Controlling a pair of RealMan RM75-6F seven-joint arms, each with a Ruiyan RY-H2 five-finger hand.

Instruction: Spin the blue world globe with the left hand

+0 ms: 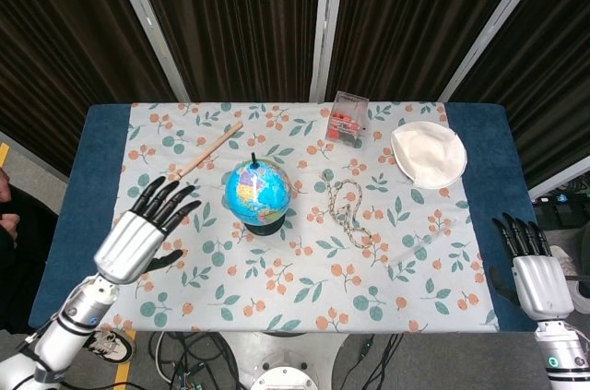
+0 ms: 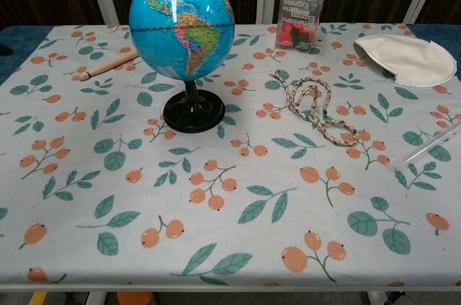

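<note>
The blue world globe (image 1: 257,192) stands upright on its black base near the middle of the table; the chest view shows the globe (image 2: 182,20) large at upper left, on its base (image 2: 193,112). My left hand (image 1: 146,225) hovers over the table's left part, fingers spread toward the globe, a short way left of it and apart from it, holding nothing. At the table's near right corner my right hand (image 1: 533,269) stays with its fingers straight and apart, empty. Only a dark fingertip of my left hand shows in the chest view, at its left edge.
A wooden stick (image 1: 209,149) lies behind the globe to the left. A braided cord (image 1: 346,208) lies right of the globe. A clear box with red pieces (image 1: 349,118) and a white cloth cap (image 1: 428,152) sit at the back right. A clear thin rod (image 2: 432,146) lies near the right edge.
</note>
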